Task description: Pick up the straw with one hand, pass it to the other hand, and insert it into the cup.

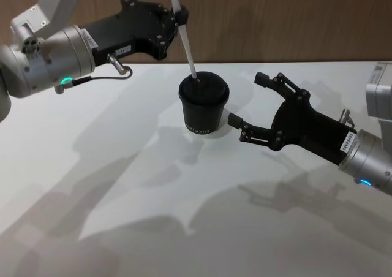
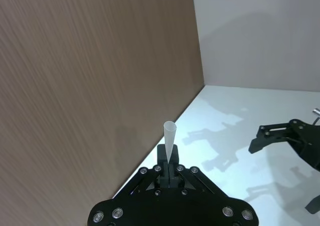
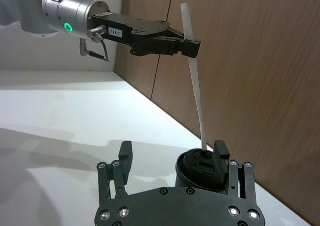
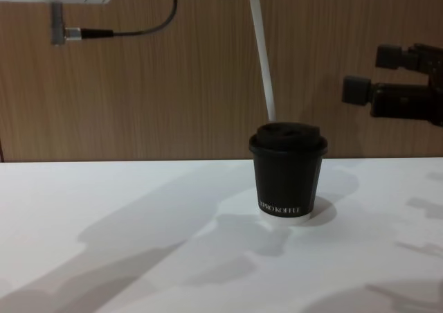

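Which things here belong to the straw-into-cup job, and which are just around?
Part of the job:
- straw, held in the left gripper, lower end at the lid
- cup
- right gripper, open beside the cup

Not part of it:
- table
- wood wall
- black cable at the left wrist

The left pincer is clamped on the white straw, whose open end stands up just past the closed fingertips. A wood-grain wall runs along one side of the white counter and meets a plain pale wall at the far corner. The right pincer reaches in over the counter at the picture's edge, fingers apart, with grey shadows beside it.
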